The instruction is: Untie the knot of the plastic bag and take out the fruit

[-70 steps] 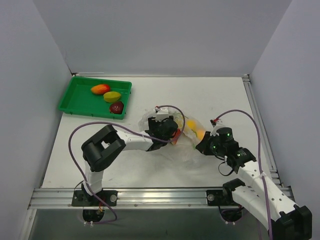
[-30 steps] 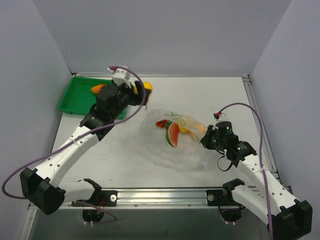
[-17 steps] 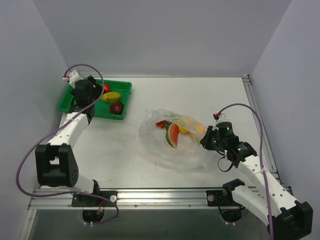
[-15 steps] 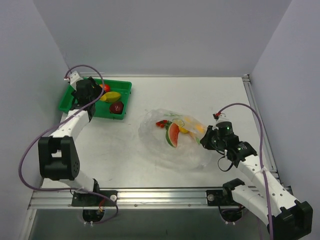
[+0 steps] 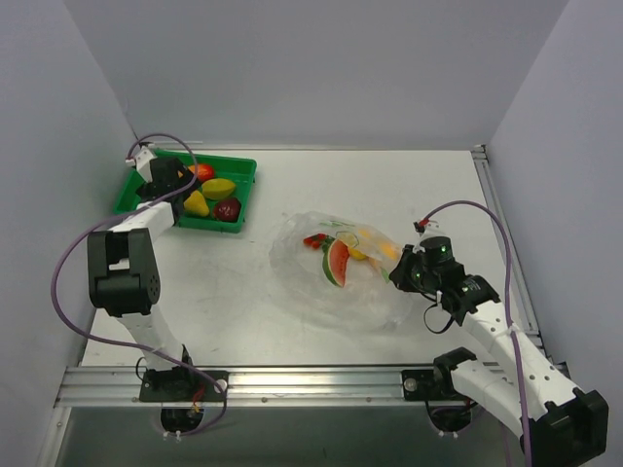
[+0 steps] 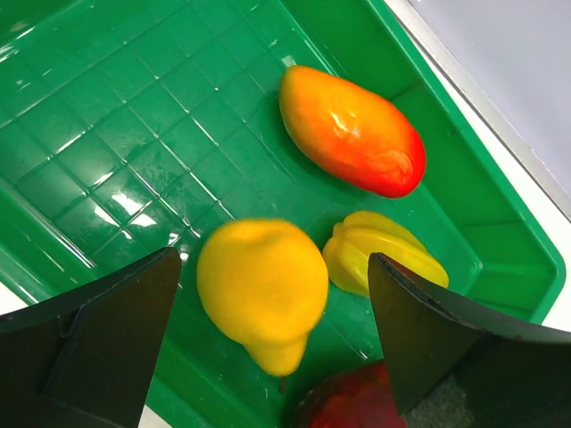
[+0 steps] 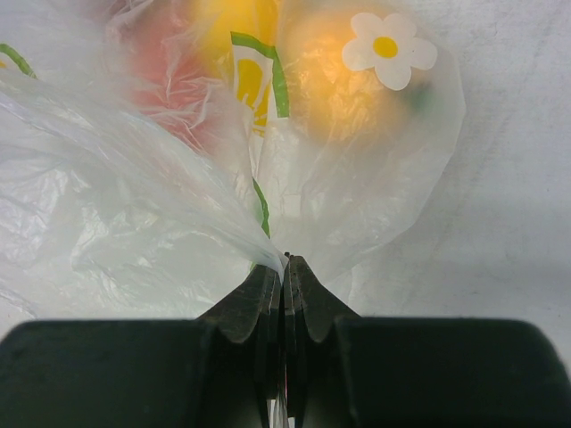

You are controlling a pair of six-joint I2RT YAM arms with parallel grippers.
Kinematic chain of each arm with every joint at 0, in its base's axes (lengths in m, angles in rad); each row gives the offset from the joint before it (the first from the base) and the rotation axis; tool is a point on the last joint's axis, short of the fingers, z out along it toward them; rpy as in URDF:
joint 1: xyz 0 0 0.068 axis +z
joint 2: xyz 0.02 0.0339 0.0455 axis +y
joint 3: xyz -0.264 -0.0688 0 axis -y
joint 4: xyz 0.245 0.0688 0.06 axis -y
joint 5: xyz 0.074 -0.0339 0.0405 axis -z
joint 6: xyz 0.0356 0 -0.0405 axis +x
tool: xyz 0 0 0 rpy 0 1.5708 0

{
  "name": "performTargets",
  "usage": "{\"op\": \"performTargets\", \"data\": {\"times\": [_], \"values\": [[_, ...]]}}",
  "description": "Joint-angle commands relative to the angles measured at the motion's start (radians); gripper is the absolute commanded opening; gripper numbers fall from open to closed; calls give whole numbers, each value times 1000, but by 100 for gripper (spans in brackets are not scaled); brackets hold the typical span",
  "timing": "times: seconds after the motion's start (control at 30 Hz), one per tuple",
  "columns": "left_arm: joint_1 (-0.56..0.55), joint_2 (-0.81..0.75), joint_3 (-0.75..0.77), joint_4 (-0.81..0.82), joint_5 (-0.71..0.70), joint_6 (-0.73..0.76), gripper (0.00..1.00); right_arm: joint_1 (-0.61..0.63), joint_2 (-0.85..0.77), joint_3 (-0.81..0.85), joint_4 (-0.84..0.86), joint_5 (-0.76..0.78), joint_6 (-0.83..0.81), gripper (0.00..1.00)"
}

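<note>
The clear plastic bag (image 5: pixel 341 282) lies open and flat at mid-table; I cannot make out a knot. It holds a watermelon wedge (image 5: pixel 336 261), a small red piece (image 5: pixel 313 239) and orange fruit (image 5: pixel 389 251). My right gripper (image 5: pixel 397 275) is shut on a pinch of the bag's film (image 7: pixel 268 254) at its right edge, with orange fruit (image 7: pixel 339 98) just beyond. My left gripper (image 5: pixel 165 180) is open over the green tray (image 5: pixel 243 170). A yellow fruit (image 6: pixel 261 290), slightly blurred, sits free between the fingers (image 6: pixel 98 348), and shows in the tray in the top view (image 5: pixel 197 204).
The tray (image 6: pixel 134 116) at the back left also holds a red-orange mango (image 6: pixel 352 131), a yellow star fruit and a dark red fruit (image 6: pixel 357 406). Grey walls close in the table on three sides. A metal rail (image 5: pixel 311 384) runs along the near edge.
My left arm carried the yellow fruit from the bag to the tray and let it go; it now lies in the tray. My right gripper kept its hold on the bag.
</note>
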Motion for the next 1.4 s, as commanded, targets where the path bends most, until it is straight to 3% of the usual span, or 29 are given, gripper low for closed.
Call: {"op": "performTargets", "data": {"times": [0.0, 0.17, 0.3, 0.63, 0.83, 0.87, 1.1, 1.37], "values": [[0, -44, 37, 38, 25, 18, 97, 1, 14, 28, -17, -7, -19, 0], [-11, -150, 25, -46, 32, 27, 97, 1, 6, 36, -17, 1, -29, 0], [-89, -300, -38, -110, 38, 62, 97, 1, 6, 42, -19, 13, -28, 0], [-515, -644, -116, -333, 52, 185, 97, 4, 0, 56, -22, -4, -20, 0], [-807, -779, -174, -388, 92, 127, 93, 5, 5, 83, -71, -24, 3, 0], [-889, -787, -188, -396, 77, 122, 93, 5, 6, 88, -88, -27, 6, 0], [-1146, -786, -251, -385, -118, 117, 90, 5, 2, 103, -117, -33, -17, 0], [-1206, -577, -245, -215, -176, 142, 77, 8, 9, 85, -100, 7, -51, 0]]}}
